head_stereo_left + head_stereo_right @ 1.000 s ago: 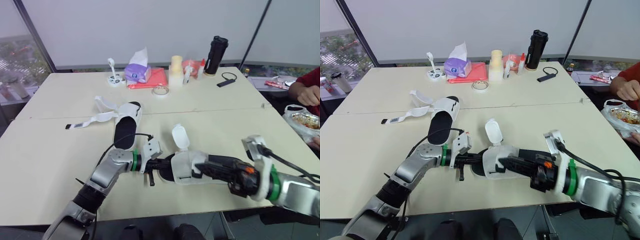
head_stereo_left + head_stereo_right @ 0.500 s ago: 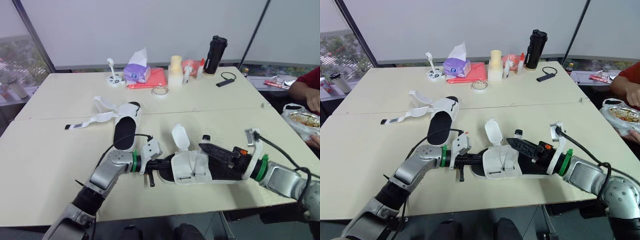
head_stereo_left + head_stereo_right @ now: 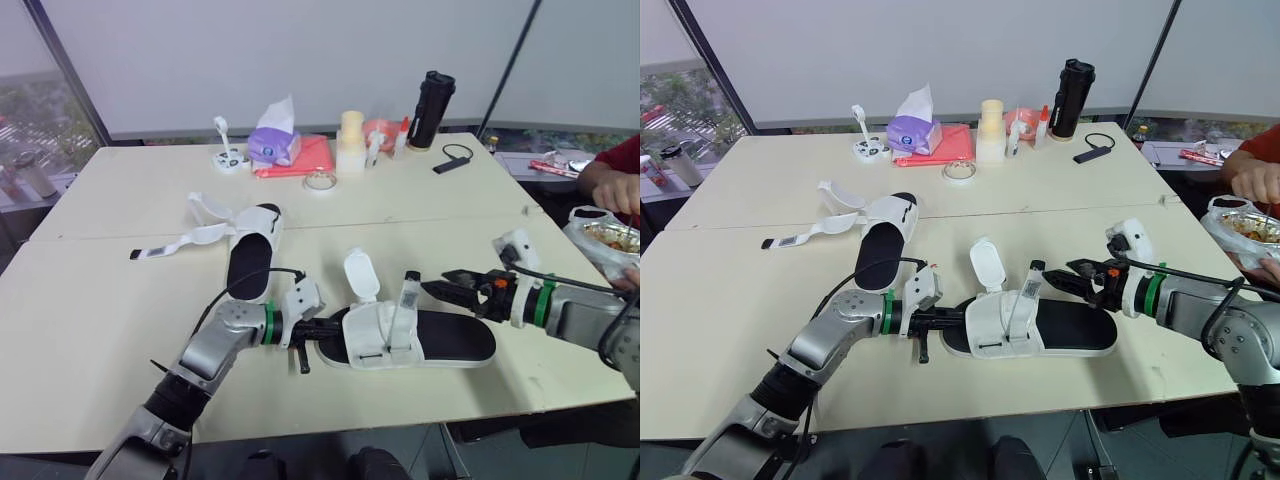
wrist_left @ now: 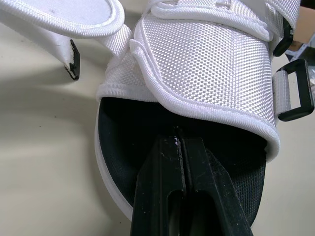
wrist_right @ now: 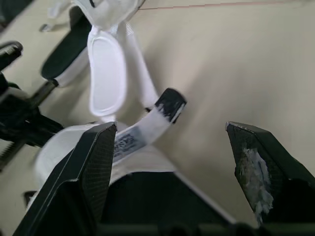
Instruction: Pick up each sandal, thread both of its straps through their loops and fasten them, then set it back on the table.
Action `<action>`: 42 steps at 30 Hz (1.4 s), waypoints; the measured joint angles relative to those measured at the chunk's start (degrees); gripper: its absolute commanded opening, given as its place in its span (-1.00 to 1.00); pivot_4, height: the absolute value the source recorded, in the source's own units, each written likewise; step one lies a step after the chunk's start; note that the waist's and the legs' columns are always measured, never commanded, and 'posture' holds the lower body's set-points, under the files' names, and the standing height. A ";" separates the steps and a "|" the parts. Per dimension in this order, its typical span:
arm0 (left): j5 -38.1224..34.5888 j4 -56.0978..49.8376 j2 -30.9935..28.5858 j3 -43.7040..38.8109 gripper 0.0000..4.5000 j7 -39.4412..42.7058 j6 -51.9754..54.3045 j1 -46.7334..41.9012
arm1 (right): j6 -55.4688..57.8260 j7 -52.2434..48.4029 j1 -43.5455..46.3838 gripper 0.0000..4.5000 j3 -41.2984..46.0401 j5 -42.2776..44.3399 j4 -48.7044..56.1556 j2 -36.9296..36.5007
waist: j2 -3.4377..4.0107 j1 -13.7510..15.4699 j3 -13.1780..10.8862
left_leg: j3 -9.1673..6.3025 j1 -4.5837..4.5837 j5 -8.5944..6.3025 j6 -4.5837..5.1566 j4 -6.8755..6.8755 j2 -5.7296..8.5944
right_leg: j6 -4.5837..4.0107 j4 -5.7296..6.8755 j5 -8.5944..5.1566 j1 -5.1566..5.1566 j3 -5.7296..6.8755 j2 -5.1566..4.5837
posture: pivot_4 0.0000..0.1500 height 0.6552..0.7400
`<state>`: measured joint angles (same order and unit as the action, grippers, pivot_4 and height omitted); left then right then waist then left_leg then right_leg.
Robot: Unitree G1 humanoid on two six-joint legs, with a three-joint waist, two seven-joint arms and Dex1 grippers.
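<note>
A white sandal with a black footbed lies near the table's front edge. Its toe points to my left gripper. That gripper is shut, and its tips rest on the footbed just under the front strap. One strap with a black tip stands up loose, and a white flap rises behind it. My right gripper hovers open to the right of the sandal, above its heel end, and holds nothing. A second sandal lies farther back left with its straps spread on the table.
At the back stand a purple tissue pack, a tape roll, a cream bottle and a black flask. A person's hand and a food container are at the right edge.
My right gripper has opened and pulled back to the right, off the sandal. The strap it left now stands up free. The left gripper has stayed put.
</note>
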<state>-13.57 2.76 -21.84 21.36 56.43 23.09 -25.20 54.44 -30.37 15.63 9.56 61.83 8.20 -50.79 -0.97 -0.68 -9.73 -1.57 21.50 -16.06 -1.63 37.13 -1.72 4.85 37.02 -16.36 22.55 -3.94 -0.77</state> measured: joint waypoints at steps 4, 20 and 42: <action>0.00 -0.10 0.04 0.02 -1.00 -0.06 -0.01 0.07 | 4.32 -0.39 1.39 0.66 0.48 2.88 -2.15 4.21 | 0.00 0.05 0.00 | -0.01 0.01 0.00 0.00 -0.01 0.00 | 0.02 0.00 0.01 0.01 0.01 0.00 | 1.00 1.00; 0.49 -0.72 -0.02 0.02 -1.00 -0.45 -0.02 0.39 | 7.04 -1.65 2.57 -0.97 3.05 3.68 -0.40 10.61 | 0.01 -0.03 0.00 | -0.01 0.01 0.00 0.00 -0.01 0.01 | 0.03 0.00 0.01 0.02 0.02 0.00 | 1.00 1.00; 0.56 -0.93 0.01 -0.01 -1.00 -0.66 -0.14 0.61 | 4.79 -5.46 4.48 -0.97 2.67 1.06 0.59 12.29 | 0.02 -0.05 -0.01 | -0.01 0.03 0.00 0.00 -0.02 0.01 | -0.12 0.00 -0.07 0.05 0.01 0.00 | 1.00 1.00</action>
<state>-13.01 1.82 -21.82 21.34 55.77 22.95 -24.59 59.23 -35.83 20.11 12.23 62.89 8.79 -38.50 -0.95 -0.73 -9.74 -1.58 21.53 -16.06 -1.63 37.12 -1.71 4.73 37.01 -16.43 22.60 -3.94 -0.77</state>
